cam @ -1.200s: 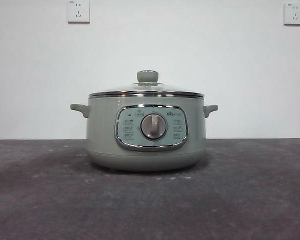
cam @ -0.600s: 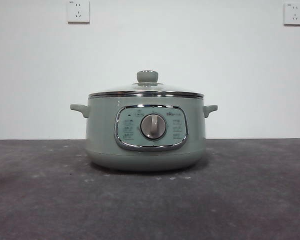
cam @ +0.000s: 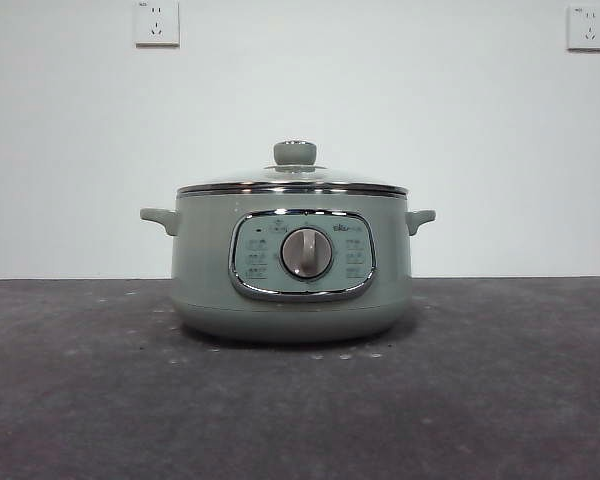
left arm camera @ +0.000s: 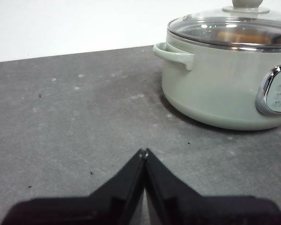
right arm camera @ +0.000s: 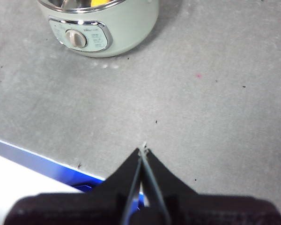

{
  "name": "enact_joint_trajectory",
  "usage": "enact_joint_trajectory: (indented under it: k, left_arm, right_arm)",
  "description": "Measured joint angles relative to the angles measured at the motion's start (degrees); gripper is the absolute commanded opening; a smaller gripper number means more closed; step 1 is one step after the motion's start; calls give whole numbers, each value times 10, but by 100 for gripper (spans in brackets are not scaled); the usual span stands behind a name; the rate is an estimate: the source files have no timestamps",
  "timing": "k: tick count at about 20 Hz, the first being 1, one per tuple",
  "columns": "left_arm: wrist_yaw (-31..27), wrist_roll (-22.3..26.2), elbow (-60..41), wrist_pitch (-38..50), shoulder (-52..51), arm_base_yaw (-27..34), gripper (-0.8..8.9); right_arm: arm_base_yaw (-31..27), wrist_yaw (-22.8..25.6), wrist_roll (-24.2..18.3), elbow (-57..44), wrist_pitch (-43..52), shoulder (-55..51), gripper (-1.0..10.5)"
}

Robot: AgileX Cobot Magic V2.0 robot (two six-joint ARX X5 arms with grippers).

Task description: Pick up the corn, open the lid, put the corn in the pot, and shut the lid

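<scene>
The sage-green pot [cam: 292,265] stands in the middle of the table with the glass lid [cam: 294,180] resting on it, knob [cam: 295,152] on top. The corn [left arm camera: 236,36] shows as an orange shape through the glass inside the pot, and as a yellow patch in the right wrist view [right arm camera: 99,2]. The pot also shows in the left wrist view [left arm camera: 215,93] and the right wrist view [right arm camera: 117,33]. My left gripper [left arm camera: 144,152] is shut and empty, low over the table beside the pot's handle side. My right gripper [right arm camera: 143,151] is shut and empty, well back from the pot near the table's edge.
The grey table [cam: 500,400] runs to a white wall with two sockets [cam: 157,22] [cam: 589,27]. In the right wrist view a blue strip [right arm camera: 47,164] marks the table's edge beside a white surface.
</scene>
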Motion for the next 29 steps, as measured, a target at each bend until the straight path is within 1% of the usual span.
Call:
enact_joint_trajectory:
  k: [16, 17, 19, 20, 21, 23, 25, 27, 29]
  left_arm:
    - [0, -4, 0, 1, 8, 0, -3]
    - [0, -4, 0, 1, 8, 0, -3]
    - [0, -4, 0, 1, 8, 0, -3]
    - [0, -4, 0, 1, 8, 0, -3]
    - [0, -4, 0, 1, 8, 0, -3]
    - [0, -4, 0, 1, 8, 0, -3]
    - [0, -4, 0, 2, 8, 0, -3]
    - [0, -4, 0, 2, 8, 0, -3]
    - [0, -4, 0, 2, 9, 0, -3]
  right_arm:
    - [-1, 1, -1, 0, 0, 0, 1]
    - [-9, 15, -9, 0, 0, 0, 1]
    - [-52, 64, -26, -3, 14, -7, 2]
    - [-85, 65, -42, -10, 59, -18, 1]
    - [-123, 49, -63, -22, 119, -31, 1]
    - [-202, -11, -115, -65, 243, -66, 2]
    - [-271, -61, -162, -137, 363, -109, 1]
    - [-324, -93, -185, -231, 480, -150, 2]
    - [-353, -104, -194, -336, 580, -186, 2]
